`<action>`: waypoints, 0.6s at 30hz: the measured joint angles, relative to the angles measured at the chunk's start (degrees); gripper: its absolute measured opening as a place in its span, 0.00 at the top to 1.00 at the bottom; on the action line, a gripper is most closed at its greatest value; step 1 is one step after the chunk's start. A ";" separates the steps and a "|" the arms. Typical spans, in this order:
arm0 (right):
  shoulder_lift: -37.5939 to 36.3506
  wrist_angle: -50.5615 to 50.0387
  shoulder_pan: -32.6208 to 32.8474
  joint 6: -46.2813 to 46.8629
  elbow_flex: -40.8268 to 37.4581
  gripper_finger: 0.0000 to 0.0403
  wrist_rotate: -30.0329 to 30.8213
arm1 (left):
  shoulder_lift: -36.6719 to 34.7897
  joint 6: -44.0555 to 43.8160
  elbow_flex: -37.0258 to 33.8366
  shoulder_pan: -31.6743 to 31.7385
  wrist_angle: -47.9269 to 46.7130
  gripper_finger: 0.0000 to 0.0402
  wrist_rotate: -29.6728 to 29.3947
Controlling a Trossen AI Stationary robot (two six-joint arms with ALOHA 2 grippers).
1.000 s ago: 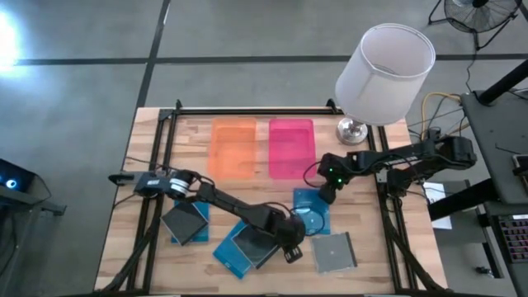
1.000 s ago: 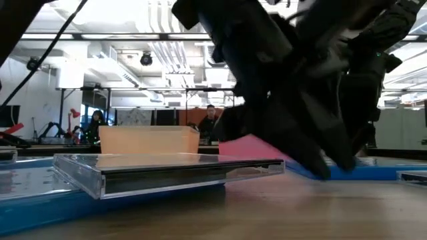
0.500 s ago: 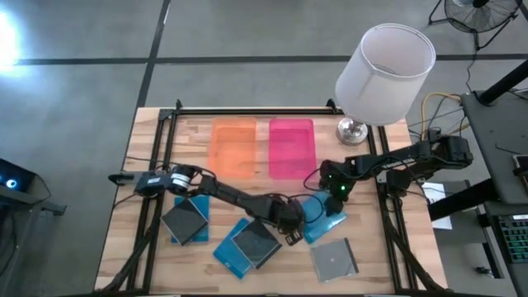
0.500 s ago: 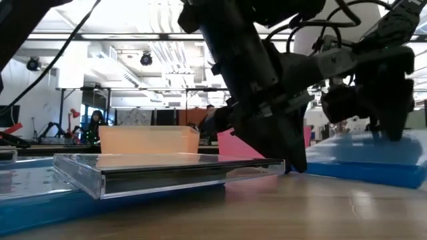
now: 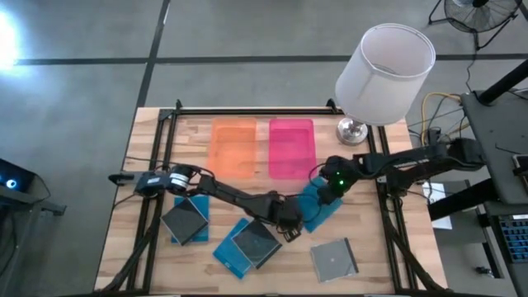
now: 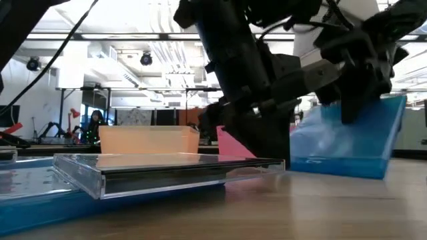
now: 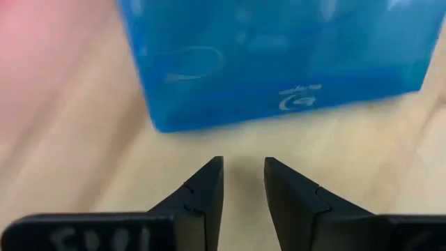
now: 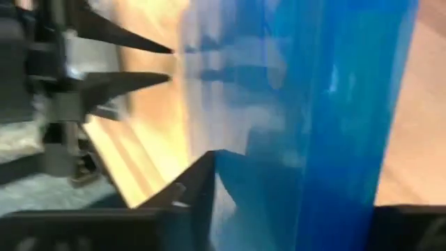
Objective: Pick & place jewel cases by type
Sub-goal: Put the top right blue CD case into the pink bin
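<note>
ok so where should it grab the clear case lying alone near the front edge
By one thin edge, coming from above: the clear case lies flat on the table, apart from the others. Its side toward the table's front edge is free, though fingers may struggle to get under it.

Blue jewel case [image 5: 320,208], tilted, lifted

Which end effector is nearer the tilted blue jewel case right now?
Right. The right end effector is clamped on the tilted blue jewel case, lifting one edge. The left end effector sits just beside its low edge, fingers slightly apart, not touching.
</note>
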 joint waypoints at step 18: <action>-27.62 -8.52 21.74 32.51 2.10 0.97 36.92 | -27.93 -6.10 -7.53 -2.09 -14.14 0.78 -24.47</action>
